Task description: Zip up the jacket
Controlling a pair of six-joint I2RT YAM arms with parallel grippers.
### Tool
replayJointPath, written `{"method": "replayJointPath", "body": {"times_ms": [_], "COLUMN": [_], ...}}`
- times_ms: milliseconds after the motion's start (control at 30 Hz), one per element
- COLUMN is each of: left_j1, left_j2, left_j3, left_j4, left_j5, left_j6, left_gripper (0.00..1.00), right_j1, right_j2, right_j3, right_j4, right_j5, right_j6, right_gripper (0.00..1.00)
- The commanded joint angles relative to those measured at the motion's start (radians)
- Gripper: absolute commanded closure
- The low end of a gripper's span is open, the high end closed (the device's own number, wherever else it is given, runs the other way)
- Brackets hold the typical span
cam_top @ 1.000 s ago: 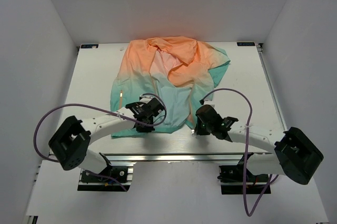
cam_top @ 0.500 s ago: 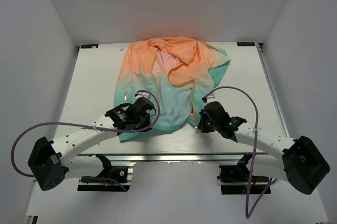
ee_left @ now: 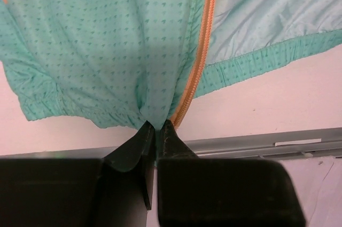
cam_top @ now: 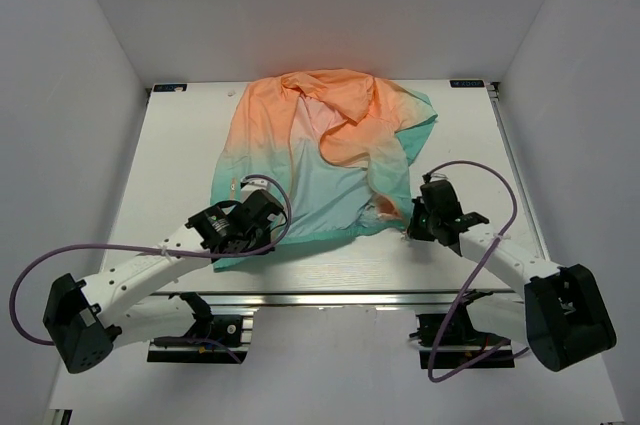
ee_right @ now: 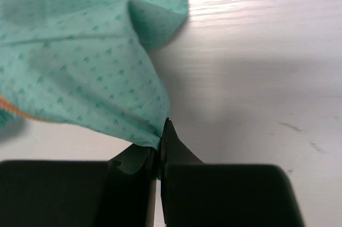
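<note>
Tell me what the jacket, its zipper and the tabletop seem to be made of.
The jacket: thin matte fabric, probably a woven synthetic, with a tiny repeating pattern; it drapes and bunches softly. The zipper: orange with fine teeth, likely plastic, though too small to be sure. The tabletop: hard white board, faintly streaked with a slight sheen, perhaps laminate.

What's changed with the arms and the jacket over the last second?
The left gripper lifted and shifted slightly left, while the right gripper swung out to the right. Both now pinch the teal hem of the jacket, so the hem lies stretched wider between them. The orange shoulder part stayed bunched at the far side of the table.
</note>
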Motion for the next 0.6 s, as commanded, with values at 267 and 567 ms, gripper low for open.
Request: {"method": "replayJointPath", "body": {"times_ms": [267,567], "left_j1": [-0.002,-0.002], "left_j2": [-0.114,-0.013], "left_j3": [0.009,0.005], "left_j4": [0.033,0.37], "left_j5": [0.021,0.168], "left_j6": [-0.036,-0.007], "left_gripper": [0.89,1.0], "right_j1": [-0.104,0.085], "right_j2": [-0.102,-0.156], "right_j3": [-0.032,0.076], "right_j4": [0.126,0.189], "right_j5": [-0.446,-0.735], "right_j6": [-0.164,-0.208], "right_gripper": [1.0,1.0]}}
